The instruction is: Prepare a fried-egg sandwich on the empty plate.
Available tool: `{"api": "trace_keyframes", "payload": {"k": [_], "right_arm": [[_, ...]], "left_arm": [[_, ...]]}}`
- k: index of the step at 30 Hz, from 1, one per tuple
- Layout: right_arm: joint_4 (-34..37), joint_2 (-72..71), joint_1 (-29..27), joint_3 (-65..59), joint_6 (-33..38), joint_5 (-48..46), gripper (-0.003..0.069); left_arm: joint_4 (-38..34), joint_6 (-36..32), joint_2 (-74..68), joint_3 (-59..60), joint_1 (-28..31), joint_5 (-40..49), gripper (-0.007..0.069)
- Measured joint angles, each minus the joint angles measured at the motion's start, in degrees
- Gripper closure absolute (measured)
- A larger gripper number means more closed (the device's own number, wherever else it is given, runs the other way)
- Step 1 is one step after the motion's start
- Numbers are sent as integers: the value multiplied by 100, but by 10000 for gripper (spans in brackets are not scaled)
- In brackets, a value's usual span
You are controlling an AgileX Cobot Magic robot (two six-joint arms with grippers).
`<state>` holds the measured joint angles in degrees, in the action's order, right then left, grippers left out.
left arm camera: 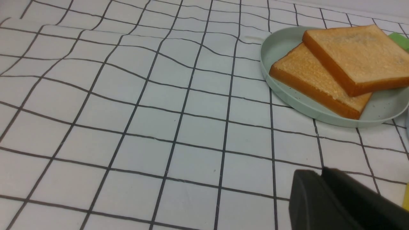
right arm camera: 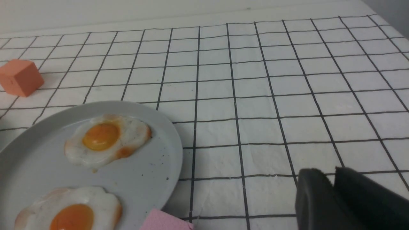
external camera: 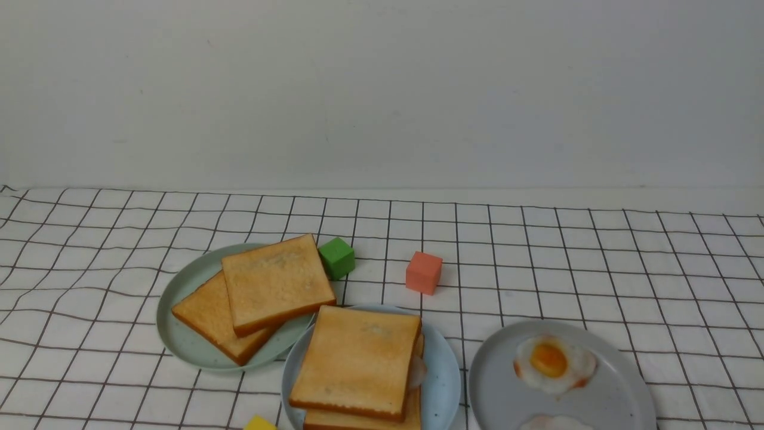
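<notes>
Sandwich (external camera: 358, 361) on plate (external camera: 444, 382), clear of grippers

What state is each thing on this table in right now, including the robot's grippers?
fried-egg sandwich: assembled, egg white peeking out between two toast slices.
light blue plate: holds the sandwich.
pale green plate: holds two loose, overlapping toast slices.
grey plate: holds two bare fried eggs.
green cube, red cube: resting on the cloth.
left gripper: nearly closed, holding nothing.
right gripper: nearly closed, holding nothing.

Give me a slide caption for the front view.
Finished fried-egg sandwich on the blue plate, between spare toast and eggs.
</notes>
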<state>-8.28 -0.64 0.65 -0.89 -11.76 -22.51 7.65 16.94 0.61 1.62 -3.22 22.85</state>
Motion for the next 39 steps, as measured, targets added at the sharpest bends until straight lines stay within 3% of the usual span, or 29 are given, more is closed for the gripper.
{"api": "trace_keyframes", "payload": {"k": [39], "right_arm": [[0, 0, 0, -1, 5, 0, 500]], "left_arm": [[0, 0, 0, 0, 0, 0, 539]]}}
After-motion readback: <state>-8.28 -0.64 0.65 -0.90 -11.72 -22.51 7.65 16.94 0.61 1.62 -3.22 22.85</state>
